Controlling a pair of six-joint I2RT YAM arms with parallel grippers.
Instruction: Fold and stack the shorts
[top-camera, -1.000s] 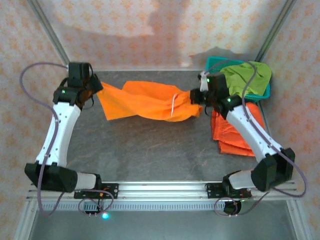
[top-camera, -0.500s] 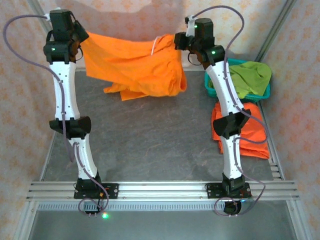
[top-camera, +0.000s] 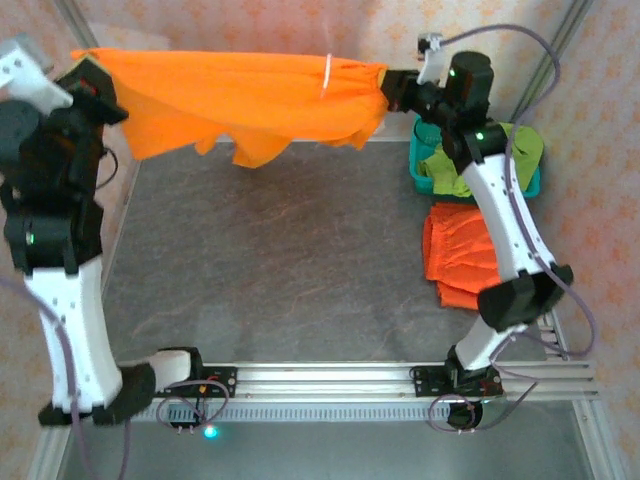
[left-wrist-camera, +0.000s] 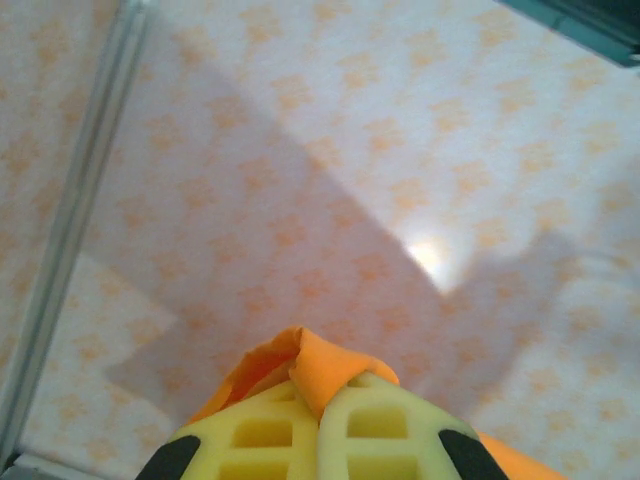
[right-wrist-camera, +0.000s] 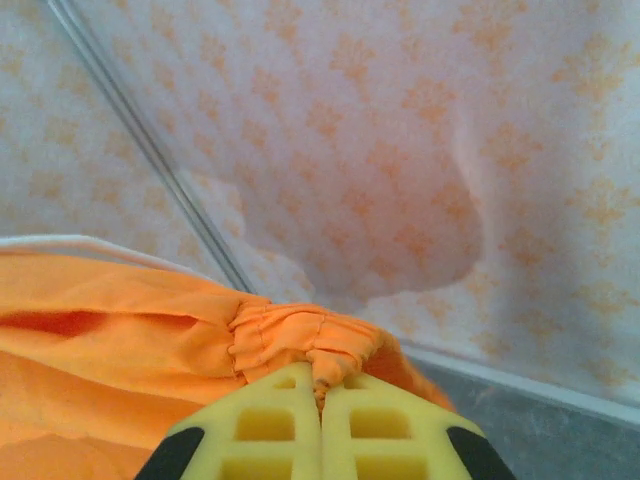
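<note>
Left gripper (left-wrist-camera: 320, 395): clamped on one end of the orange shorts (top-camera: 250, 100).
Right gripper (right-wrist-camera: 320, 385): pinching the gathered waist.
Orange shorts: stretched aloft between both, over the table's (top-camera: 300, 270) far edge.

I see a teal mesh basket (top-camera: 414, 160) at the far right of my grey worktop (top-camera: 280, 270), with orange-patterned walls (left-wrist-camera: 300, 150) around it

orange shorts (top-camera: 250, 95): matt cloth | right gripper (right-wrist-camera: 322, 400): matt yellow plastic | table (top-camera: 300, 270): dull stone-look | basket (top-camera: 414, 165): teal plastic | rail (top-camera: 330, 372): bare metal
</note>
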